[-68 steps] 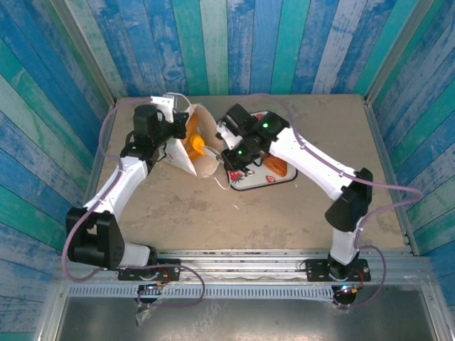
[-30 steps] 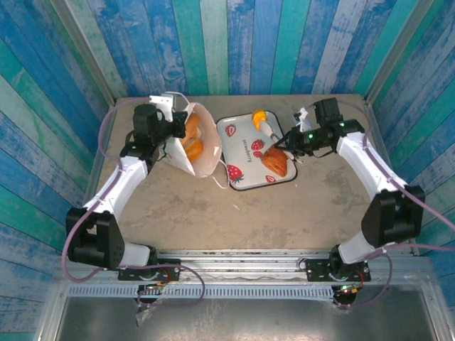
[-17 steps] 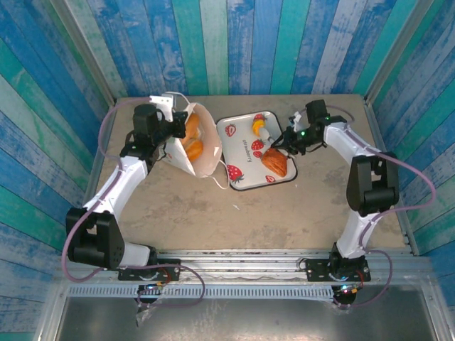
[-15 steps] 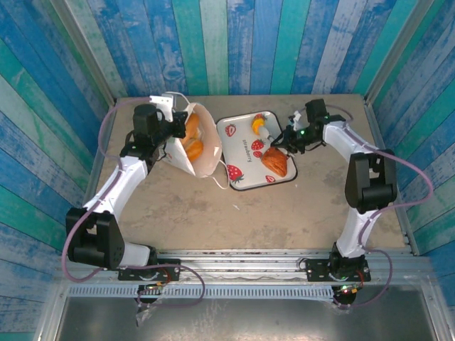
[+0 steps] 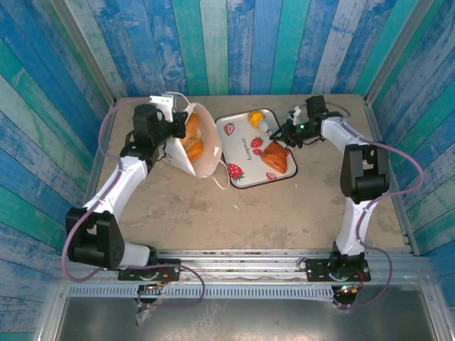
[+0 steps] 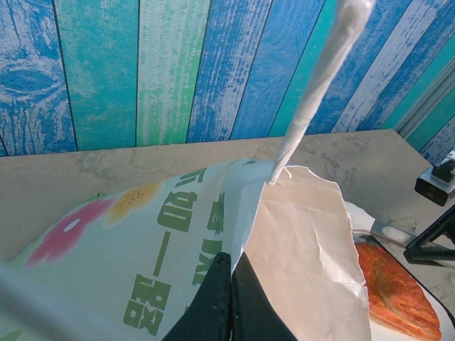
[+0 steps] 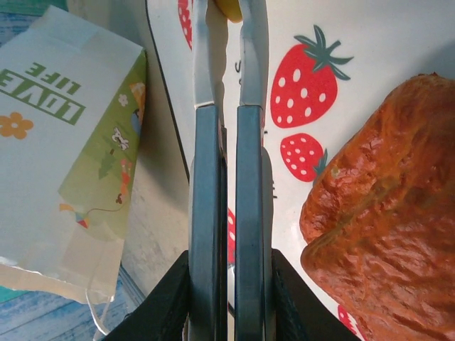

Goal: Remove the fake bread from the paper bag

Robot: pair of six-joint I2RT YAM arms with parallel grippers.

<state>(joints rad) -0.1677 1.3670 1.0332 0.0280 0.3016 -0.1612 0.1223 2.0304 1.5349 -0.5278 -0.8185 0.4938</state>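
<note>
My right pincer [image 5: 288, 133] squeezes the tongs [image 7: 227, 213]; I'd lower the bun [image 5: 254, 116] gently onto the tray's [image 5: 245, 153] far edge, left pincer [image 6: 231, 284] gripping the bag [image 6: 178, 234]

A: What closes the place in?
B: 3 walls [image 5: 234, 42] of upright planks, painted blue, teal, pale green and white, the paint worn and streaky (the left wrist view shows the same boards close up). Grey metal posts [image 5: 389, 60] stand at the 2 far corners.
A: And below?
B: A beige, mottled surface [image 5: 249, 220], matte, under bright even light with soft shadows. A silver metal rail [image 5: 242, 257] runs along its near edge, and a grey metal sheet [image 5: 249, 316] lies beyond that.
</note>
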